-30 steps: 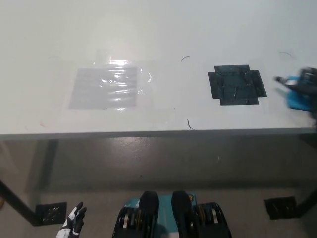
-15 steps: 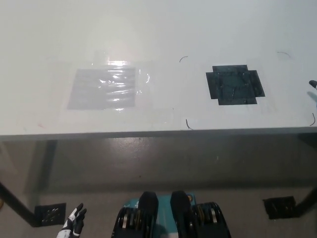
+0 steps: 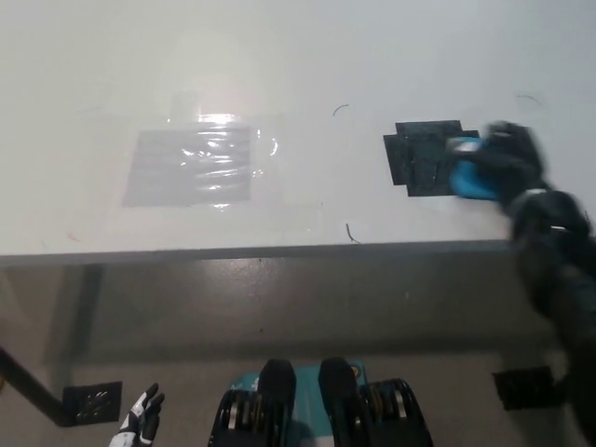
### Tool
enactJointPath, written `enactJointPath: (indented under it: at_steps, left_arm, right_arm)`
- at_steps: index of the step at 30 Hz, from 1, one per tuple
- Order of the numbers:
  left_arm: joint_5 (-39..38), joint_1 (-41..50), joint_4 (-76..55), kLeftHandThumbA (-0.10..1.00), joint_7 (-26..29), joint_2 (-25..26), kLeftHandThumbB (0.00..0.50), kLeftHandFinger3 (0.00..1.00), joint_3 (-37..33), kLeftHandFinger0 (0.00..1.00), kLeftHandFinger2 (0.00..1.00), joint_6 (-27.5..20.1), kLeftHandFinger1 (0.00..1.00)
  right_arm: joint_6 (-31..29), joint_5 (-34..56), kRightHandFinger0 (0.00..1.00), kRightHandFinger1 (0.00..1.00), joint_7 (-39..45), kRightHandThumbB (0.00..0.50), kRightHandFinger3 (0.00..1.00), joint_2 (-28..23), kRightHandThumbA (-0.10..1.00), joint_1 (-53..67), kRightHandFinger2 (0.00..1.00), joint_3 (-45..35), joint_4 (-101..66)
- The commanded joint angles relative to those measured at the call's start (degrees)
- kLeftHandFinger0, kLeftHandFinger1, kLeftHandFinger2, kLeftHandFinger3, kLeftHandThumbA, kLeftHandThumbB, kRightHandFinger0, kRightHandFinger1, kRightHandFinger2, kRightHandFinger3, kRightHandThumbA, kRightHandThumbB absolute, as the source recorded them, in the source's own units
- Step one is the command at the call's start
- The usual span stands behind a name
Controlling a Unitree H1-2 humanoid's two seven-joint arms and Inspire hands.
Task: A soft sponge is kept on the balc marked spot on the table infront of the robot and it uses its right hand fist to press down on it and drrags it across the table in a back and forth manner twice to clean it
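Blue sponge [image 3: 470, 179] is held in the fisted right hand [image 3: 507, 158] over the black mark [image 3: 421, 156]; left hand [image 3: 140, 424] fingers spread.

the right hand [image 3: 510, 156] is black, a rounded, blurred mass with no seams or markings that can be made out. behind it the right arm [image 3: 559, 270] is black too, built of thick rounded segments; just back of the hand a bulging wrist section shows a small pale glint on top, and further back the forearm is wider and darker. the left hand [image 3: 138, 425] is white with dark patches between and along its slim fingers [image 3: 152, 402], and black trim near its base.
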Motion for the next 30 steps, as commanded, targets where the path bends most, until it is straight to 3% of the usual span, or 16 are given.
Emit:
enactJointPath:
  at_steps: [1,4,9,10,11,13,16,17,24,26,30]
  left_arm:
    - [0.6,1.2,-0.7,1.00,1.2,0.5,0.148,1.00,0.0,1.00,1.00,-2.3,1.00]
    - [1.2,1.4,-1.0,1.00,1.4,0.4,0.141,1.00,-0.1,1.00,1.00,-2.2,1.00]
    - [0.7,1.6,-0.9,1.00,1.1,0.2,0.127,1.00,-0.1,1.00,1.00,-1.8,1.00]
    - [0.8,1.5,-0.8,1.00,1.0,0.3,0.126,1.00,-0.1,1.00,1.00,-1.9,1.00]
    - [1.0,1.5,-0.8,1.00,1.0,0.4,0.133,1.00,-0.2,1.00,1.00,-1.9,1.00]
    - [0.9,1.6,-1.2,1.00,1.1,0.2,0.125,1.00,-0.1,1.00,1.00,-1.5,1.00]
    - [1.0,1.6,-1.4,1.00,1.1,0.1,0.127,1.00,0.0,1.00,1.00,-1.4,1.00]
    - [0.9,1.6,-1.5,1.00,1.1,0.1,0.132,1.00,0.0,1.00,1.00,-1.4,1.00]
    - [0.1,0.7,-2.0,1.00,0.9,0.1,0.119,1.00,0.6,1.00,1.00,-0.1,1.00]
    - [0.3,0.3,-1.5,1.00,0.8,0.4,0.124,1.00,0.6,1.00,1.00,-0.7,1.00]
    - [0.4,0.0,-0.7,1.00,1.0,0.6,0.115,1.00,0.6,1.00,1.00,-1.3,1.00]
  right_arm:
    - [-0.5,-1.0,0.00,0.00,-0.6,0.150,0.00,4.6,1.00,-3.2,0.00,1.6,0.3]
    - [0.1,-0.9,0.00,0.00,-1.0,0.129,0.00,6.7,1.00,-3.8,0.00,2.2,0.2]
    - [-0.4,-1.3,0.00,0.00,-0.7,0.163,0.00,8.0,1.00,-3.0,0.00,3.3,0.1]
    - [-0.5,-1.4,0.00,0.00,-0.8,0.146,0.00,7.9,1.00,-2.9,0.00,3.5,0.2]
    - [-0.6,-1.7,0.00,0.00,-0.9,0.179,0.00,7.5,1.00,-2.4,0.00,3.8,0.3]
    - [-0.4,-1.5,0.00,0.00,-1.1,0.143,0.00,6.8,1.00,-1.9,0.00,3.8,0.4]
    - [-0.4,-1.0,0.00,0.00,-1.0,0.131,0.00,5.2,1.00,-1.0,0.00,3.4,0.7]
    - [-0.1,-0.8,0.00,0.00,-1.2,0.151,0.00,4.7,1.00,-1.0,0.00,3.1,0.8]
    - [0.4,-0.1,0.00,0.00,-1.0,0.167,0.00,0.2,1.00,-0.2,0.00,2.0,1.2]
    - [0.9,0.2,0.00,0.00,-0.9,0.204,0.00,-1.7,1.00,-0.1,0.00,1.6,1.3]
    - [1.1,0.5,0.00,0.00,-0.9,0.203,0.00,-2.5,1.00,-0.3,0.00,1.2,1.2]
